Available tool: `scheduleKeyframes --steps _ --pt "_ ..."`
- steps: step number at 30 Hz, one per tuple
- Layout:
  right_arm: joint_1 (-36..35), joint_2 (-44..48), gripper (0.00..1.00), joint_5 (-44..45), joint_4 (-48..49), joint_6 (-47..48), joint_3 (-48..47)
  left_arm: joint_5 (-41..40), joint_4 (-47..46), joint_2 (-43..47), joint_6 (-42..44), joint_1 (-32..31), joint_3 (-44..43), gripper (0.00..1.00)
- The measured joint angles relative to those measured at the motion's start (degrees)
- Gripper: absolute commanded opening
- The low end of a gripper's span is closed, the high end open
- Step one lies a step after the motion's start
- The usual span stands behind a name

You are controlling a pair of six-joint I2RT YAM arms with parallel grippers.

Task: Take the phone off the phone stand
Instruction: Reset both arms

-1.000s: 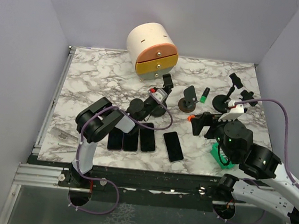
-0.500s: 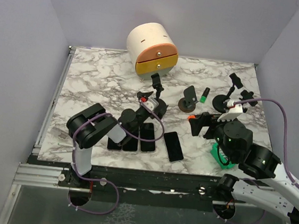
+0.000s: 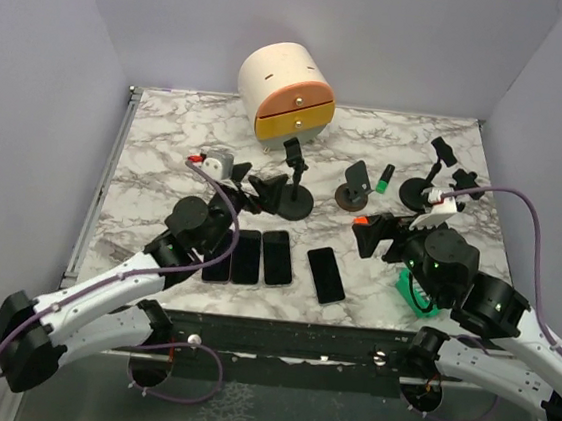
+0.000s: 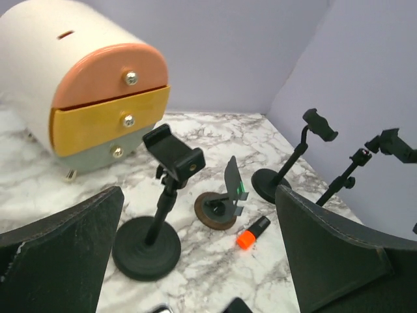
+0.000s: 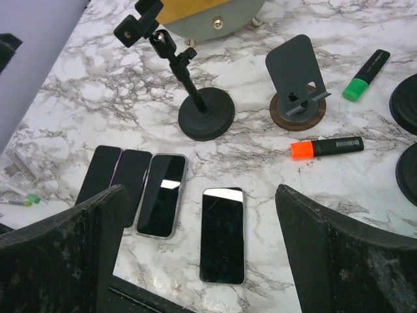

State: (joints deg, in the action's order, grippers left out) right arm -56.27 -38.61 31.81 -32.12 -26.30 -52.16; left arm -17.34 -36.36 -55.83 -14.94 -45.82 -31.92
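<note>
The left gripper [image 4: 199,189] hovers with its fingers spread wide and nothing between them. It faces a clamp stand [image 3: 291,188] near the middle of the marble table [image 3: 169,128], and the stand's cradle holds no phone. The right gripper [image 5: 201,189], likewise splayed and empty, hangs over the near right part of the table.

Four handsets lie flat along the near edge. A row of three phones [image 3: 247,257] sits side by side left of centre, and a fourth phone [image 3: 326,274] lies just apart to their right. No stand in view carries a handset: not the easel stand [image 3: 357,178] beside the clamp stand, nor the two tall stands [image 3: 433,176] towards the far right corner. A green highlighter [image 3: 387,176] and an orange highlighter [image 5: 326,147] lie on the right half of the table, and a small drawer chest [image 3: 286,88] sits at the far edge.

On this evidence the removal itself looks complete, though which of the four is the task's phone cannot be told. What is left, most likely, is for the left arm to draw clear of the clamp stand without knocking its slender pole.
</note>
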Motion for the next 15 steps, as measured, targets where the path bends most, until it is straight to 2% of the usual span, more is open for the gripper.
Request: scheduleKeyframes --steps 3,8,11,15 --pt "0.0 -0.5 1.0 0.4 0.1 -0.1 -1.2 -3.7 16.7 7.7 -6.3 0.1 -4.4 0.99" --pt "0.0 -3.1 1.0 3.9 0.5 -1.0 -4.0 -11.7 38.1 18.3 -19.1 0.1 -5.0 0.99" --pt "0.0 -3.8 1.0 6.4 1.0 -2.0 -4.3 -15.2 46.5 19.5 -25.0 0.2 -5.9 0.99" --pt "0.0 -3.7 1.0 8.7 2.3 -2.8 -3.9 -17.1 52.5 18.4 -28.9 0.2 -6.7 0.99"
